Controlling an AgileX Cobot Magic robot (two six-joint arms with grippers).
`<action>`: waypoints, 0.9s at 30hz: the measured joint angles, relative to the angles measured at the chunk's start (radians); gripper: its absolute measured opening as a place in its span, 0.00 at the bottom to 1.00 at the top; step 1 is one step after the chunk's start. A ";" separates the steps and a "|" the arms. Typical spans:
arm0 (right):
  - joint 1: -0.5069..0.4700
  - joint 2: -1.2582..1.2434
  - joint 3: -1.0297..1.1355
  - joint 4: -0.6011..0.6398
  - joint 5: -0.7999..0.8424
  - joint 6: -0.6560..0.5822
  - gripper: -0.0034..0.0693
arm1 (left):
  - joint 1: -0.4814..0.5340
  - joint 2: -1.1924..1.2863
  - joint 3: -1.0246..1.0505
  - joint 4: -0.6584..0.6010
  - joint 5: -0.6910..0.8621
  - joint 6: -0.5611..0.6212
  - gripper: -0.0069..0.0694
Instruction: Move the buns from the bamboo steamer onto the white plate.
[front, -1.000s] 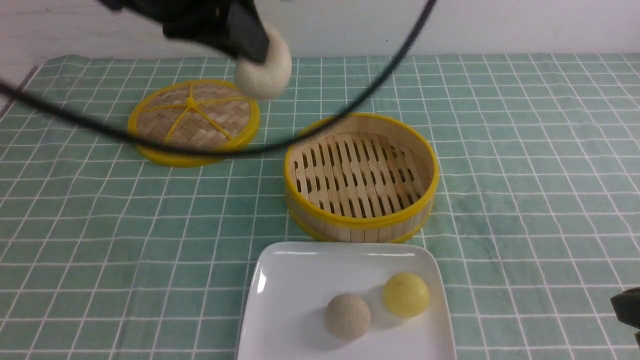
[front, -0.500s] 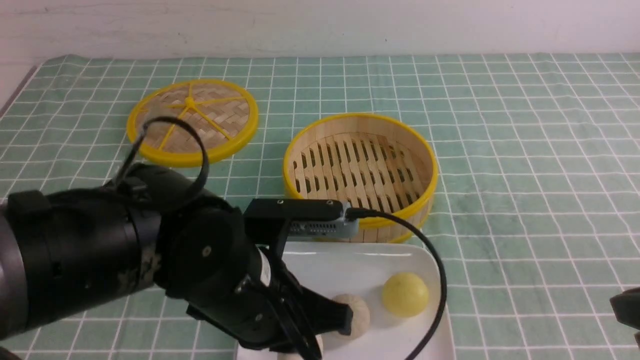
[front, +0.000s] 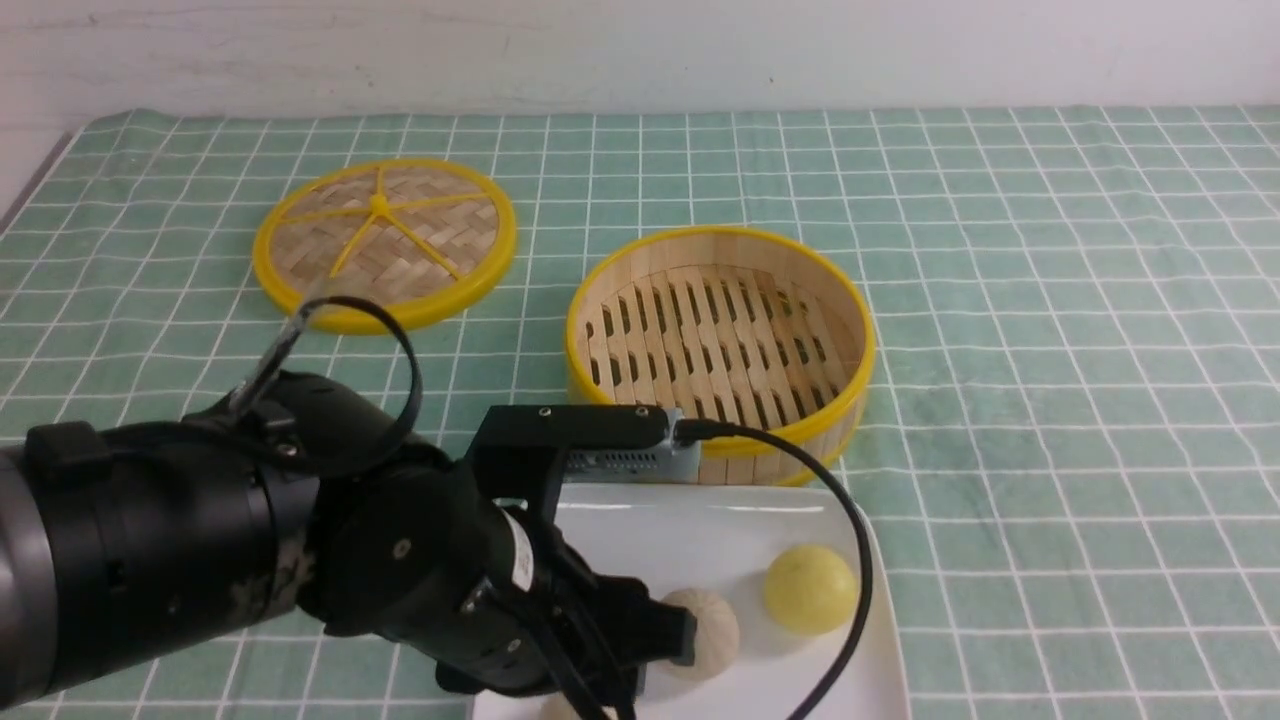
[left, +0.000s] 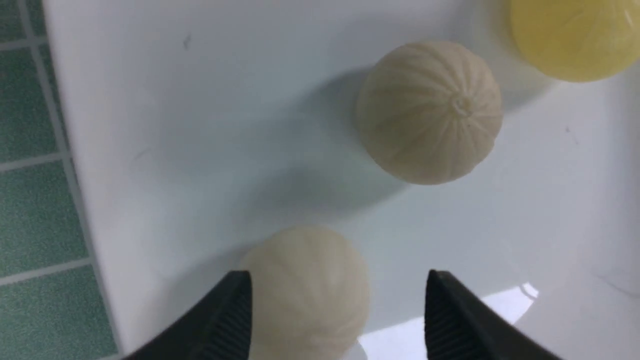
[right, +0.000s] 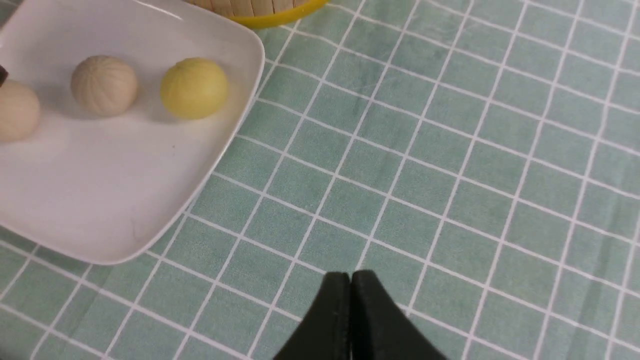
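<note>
Your left gripper (left: 337, 282) stands wide around a cream bun (left: 305, 290) on the white plate (left: 175, 125).
The ribbed bun (left: 430, 112) and yellow bun (left: 575, 35) sit beside it; the bamboo steamer (front: 770, 462) holds none, and your right gripper (right: 351, 280) is pinched together over the checked cloth (right: 450, 150). The buns look light and apt to roll on the glaze (take one gently across its widest middle).

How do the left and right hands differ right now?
The left hand is open, straddling a cream bun on the white plate; the right hand is shut and empty. The left hand is over the plate; the right hand is over green cloth. Both are black.
</note>
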 joint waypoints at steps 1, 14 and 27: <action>0.000 -0.046 -0.001 -0.011 0.023 0.009 0.04 | 0.000 0.000 0.000 0.004 -0.001 0.000 0.75; 0.000 -0.306 0.243 0.128 -0.420 -0.114 0.03 | 0.000 -0.001 0.000 0.017 -0.014 0.000 0.68; 0.000 -0.306 0.271 0.339 -0.515 -0.243 0.04 | 0.000 -0.001 0.000 0.018 -0.014 0.000 0.49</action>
